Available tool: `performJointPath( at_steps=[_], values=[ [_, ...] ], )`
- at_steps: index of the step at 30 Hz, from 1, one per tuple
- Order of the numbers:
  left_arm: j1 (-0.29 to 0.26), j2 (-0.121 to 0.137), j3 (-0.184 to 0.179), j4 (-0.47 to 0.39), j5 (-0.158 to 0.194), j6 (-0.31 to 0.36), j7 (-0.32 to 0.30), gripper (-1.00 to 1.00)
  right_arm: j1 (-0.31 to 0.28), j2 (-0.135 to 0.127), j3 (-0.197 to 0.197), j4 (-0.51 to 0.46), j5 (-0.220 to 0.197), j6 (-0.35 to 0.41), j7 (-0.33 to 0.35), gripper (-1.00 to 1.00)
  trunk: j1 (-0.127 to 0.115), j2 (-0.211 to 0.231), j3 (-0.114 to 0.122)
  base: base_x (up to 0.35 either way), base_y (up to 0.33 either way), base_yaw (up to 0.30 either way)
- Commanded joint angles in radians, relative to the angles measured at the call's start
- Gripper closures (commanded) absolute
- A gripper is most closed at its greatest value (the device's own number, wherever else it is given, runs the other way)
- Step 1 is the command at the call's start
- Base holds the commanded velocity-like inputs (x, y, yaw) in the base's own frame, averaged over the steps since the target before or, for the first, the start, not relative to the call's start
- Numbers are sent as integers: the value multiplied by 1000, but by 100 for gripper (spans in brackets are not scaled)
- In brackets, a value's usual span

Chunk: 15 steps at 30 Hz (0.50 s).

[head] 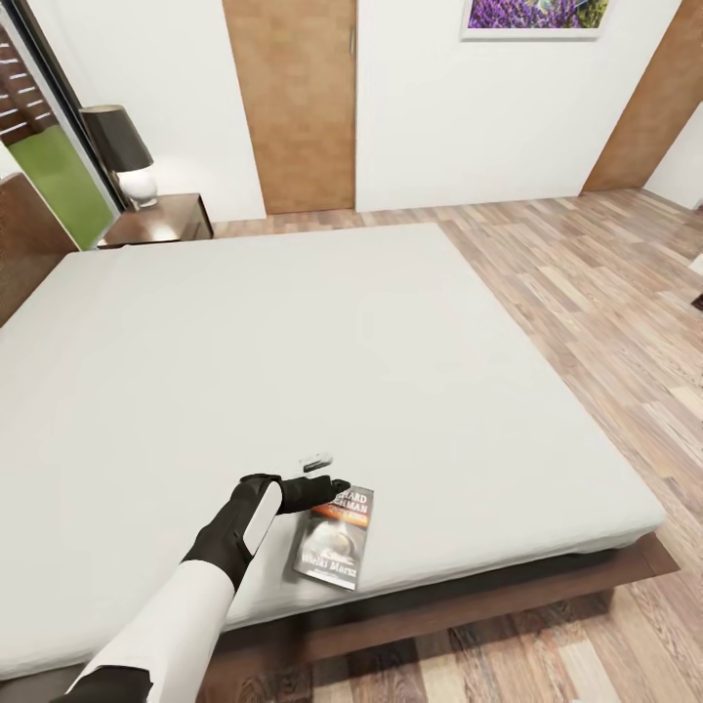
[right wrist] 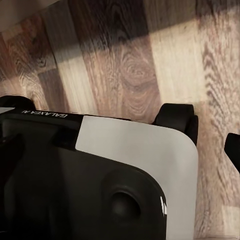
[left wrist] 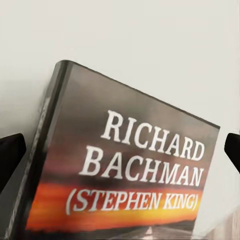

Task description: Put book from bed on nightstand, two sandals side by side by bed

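Note:
The book lies flat on the bed near its front edge, dark cover up, with white "Richard Bachman" lettering and an orange band. My left gripper hovers open at the book's top end, and its dark fingertips stand wide apart on either side of the cover. A dark brown nightstand stands beside the bed's far left corner. In the right wrist view, one fingertip of my right gripper hangs above the wood floor. The sandals are out of view.
A black-shaded lamp with a white base sits on the nightstand. A brown door and a lavender painting are on the far wall. Wood-plank floor runs along the bed's right side. My own base sits under the right gripper.

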Motion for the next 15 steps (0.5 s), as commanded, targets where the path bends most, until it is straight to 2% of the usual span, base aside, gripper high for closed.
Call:
performJointPath(
  at_steps=[1, 15],
  values=[
    [0, 0, 0, -1, 1, 5, -1, -100, -1, 0, -4, 3, -2, -3, 4, -100, 0, 0, -1, -132, 0, 0],
    [0, 0, 0, -1, 1, 5, -1, -100, -1, 0, -4, 3, -2, -3, 4, -100, 0, 0, -1, -28, 0, 0]
  ],
)
